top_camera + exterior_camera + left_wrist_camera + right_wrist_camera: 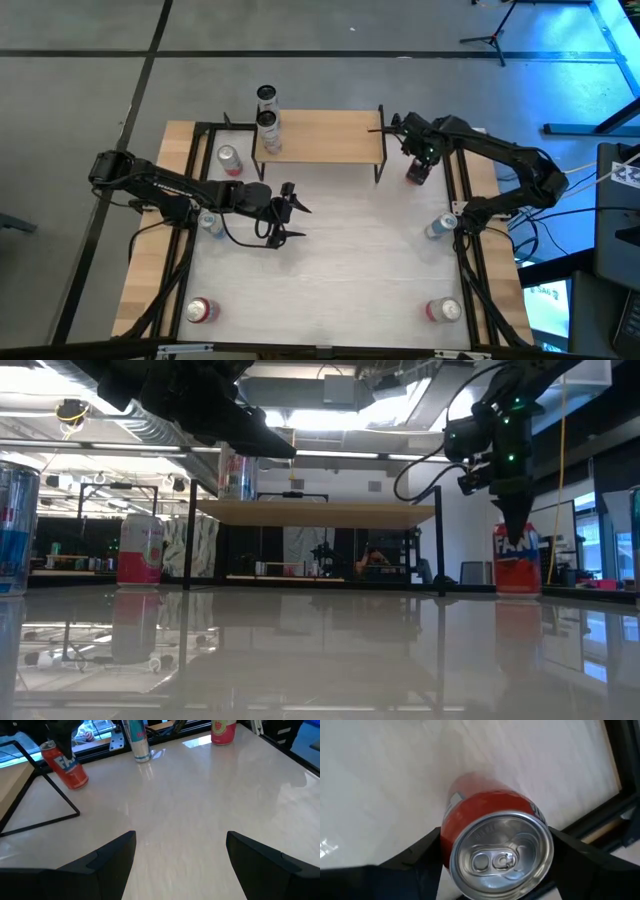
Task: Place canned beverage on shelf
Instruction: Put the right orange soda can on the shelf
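Right tool (495, 855) points straight down, its fingers (420, 860) spread to either side. Left tool (290, 210) is held low and level, fingers (107, 860) wide apart, nothing between them.

The red can (517, 560) standing upright on the table beside the shelf shows large white letters "FAN" on its side in the low view, the rest cut off by its curve. In the left wrist view the same red can shows only "F" and part of a second white letter. Markings on the other cans are too small or blurred to read.
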Available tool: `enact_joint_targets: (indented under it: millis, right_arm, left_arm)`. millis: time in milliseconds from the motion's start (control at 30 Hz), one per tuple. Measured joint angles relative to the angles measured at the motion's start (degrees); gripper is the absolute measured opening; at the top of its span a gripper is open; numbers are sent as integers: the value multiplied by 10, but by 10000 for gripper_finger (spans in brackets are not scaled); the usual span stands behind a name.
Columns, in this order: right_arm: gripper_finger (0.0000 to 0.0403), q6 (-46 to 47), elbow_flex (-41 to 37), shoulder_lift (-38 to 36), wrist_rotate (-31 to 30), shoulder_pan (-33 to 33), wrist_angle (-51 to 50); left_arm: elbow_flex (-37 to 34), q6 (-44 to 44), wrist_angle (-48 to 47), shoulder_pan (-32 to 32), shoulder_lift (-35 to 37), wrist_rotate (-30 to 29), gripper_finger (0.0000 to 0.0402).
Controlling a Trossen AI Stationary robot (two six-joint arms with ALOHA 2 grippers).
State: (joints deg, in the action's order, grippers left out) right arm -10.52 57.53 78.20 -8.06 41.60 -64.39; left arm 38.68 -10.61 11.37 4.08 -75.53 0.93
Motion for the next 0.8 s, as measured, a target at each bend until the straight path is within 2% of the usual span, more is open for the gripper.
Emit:
enact_joint_targets:
  millis: [233, 533, 800]
  right_arm:
    - [281, 15, 62, -31, -1, -35, -66]
    - [281, 60, 161, -48, 2, -134, -160]
    - [281, 89, 197, -48, 61, -214, -184]
  left_arm:
    - [0, 1, 0, 0, 0, 0, 300]
    - [0, 16, -1, 17, 0, -7, 300]
    - [0, 16, -2, 31, 0, -19, 300]
